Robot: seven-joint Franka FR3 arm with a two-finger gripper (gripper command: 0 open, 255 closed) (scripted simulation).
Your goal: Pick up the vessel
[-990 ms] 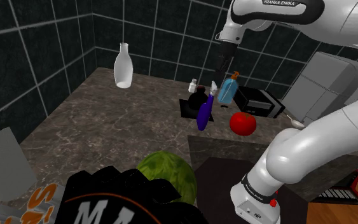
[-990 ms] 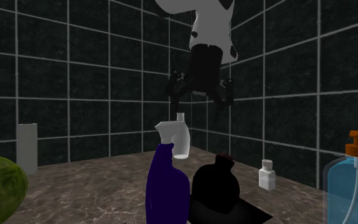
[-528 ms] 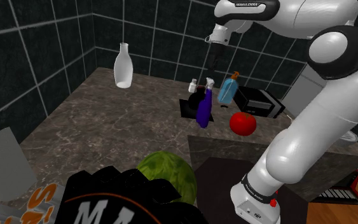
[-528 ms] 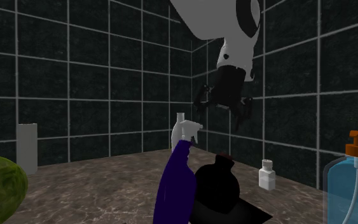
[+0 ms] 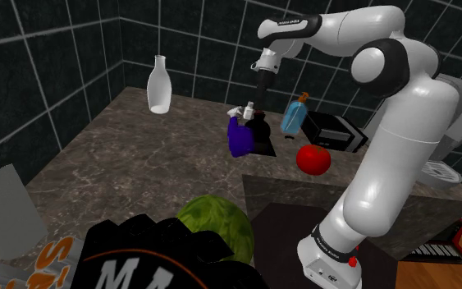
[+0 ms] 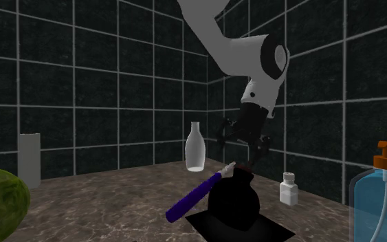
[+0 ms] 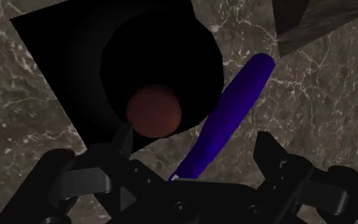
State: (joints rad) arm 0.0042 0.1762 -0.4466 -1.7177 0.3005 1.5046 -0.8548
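1. Where it stood upright a second ago, the purple spray bottle point(image 6: 195, 196) now leans tipped against the black vessel point(image 6: 231, 203).
2. The pincer point(image 7: 193, 133), spread and empty, has moved above the vessel's reddish stopper point(image 7: 154, 113); the vessel stands on a black mat point(image 7: 50, 57) on the counter point(image 5: 139, 156).
3. Judgement — the fallen bottle crowds the grasp.

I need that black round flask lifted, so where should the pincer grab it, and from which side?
Probably the narrow neck under the brown stopper, coming straight down: the flask stands upright and its belly looks too wide. Set the pincer clear of the purple bottle leaning against it.
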